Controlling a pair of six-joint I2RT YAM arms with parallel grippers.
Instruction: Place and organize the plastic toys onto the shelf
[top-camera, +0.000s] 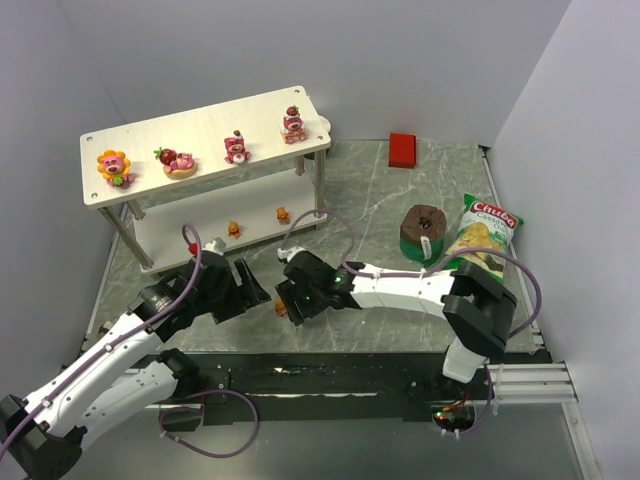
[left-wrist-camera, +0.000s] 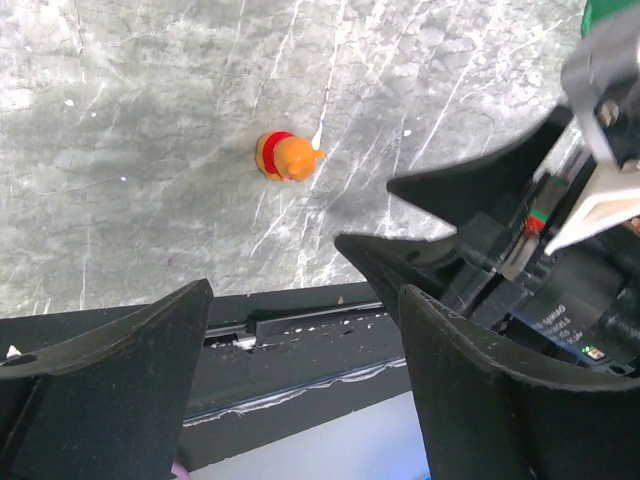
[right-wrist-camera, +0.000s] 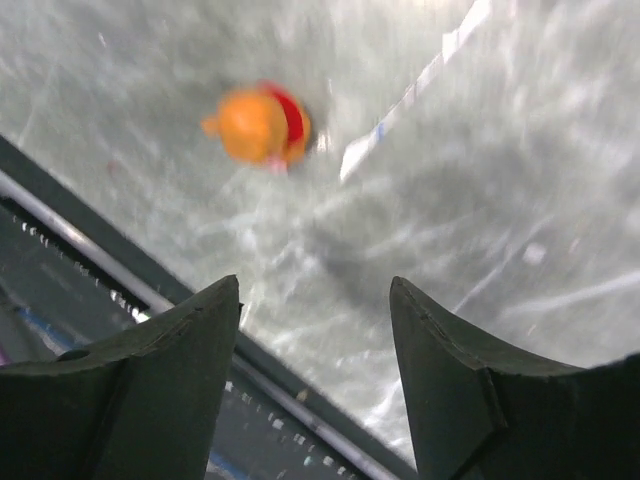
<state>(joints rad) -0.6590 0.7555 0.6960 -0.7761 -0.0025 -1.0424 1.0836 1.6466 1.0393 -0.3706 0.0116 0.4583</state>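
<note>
The shelf (top-camera: 150, 140) stands at the back left. Its top board holds the orange-yellow flower-faced toy (top-camera: 114, 167) and three pink-red strawberry bears (top-camera: 178, 161), (top-camera: 236, 147), (top-camera: 293, 125). Its lower board holds two small orange bears (top-camera: 233, 229), (top-camera: 283, 213). A third small orange bear (top-camera: 281, 309) lies on the table near the front edge. It also shows in the left wrist view (left-wrist-camera: 288, 157) and, blurred, in the right wrist view (right-wrist-camera: 258, 125). My left gripper (top-camera: 252, 287) (left-wrist-camera: 305, 290) is open and empty just left of it. My right gripper (top-camera: 287, 298) (right-wrist-camera: 315, 282) is open and empty, close over it.
A red block (top-camera: 402, 150) sits at the back. A brown-and-green cylinder (top-camera: 422, 232) and a green chips bag (top-camera: 482, 235) lie at the right. A black rail (top-camera: 330, 375) runs along the table's near edge. The two grippers are close together.
</note>
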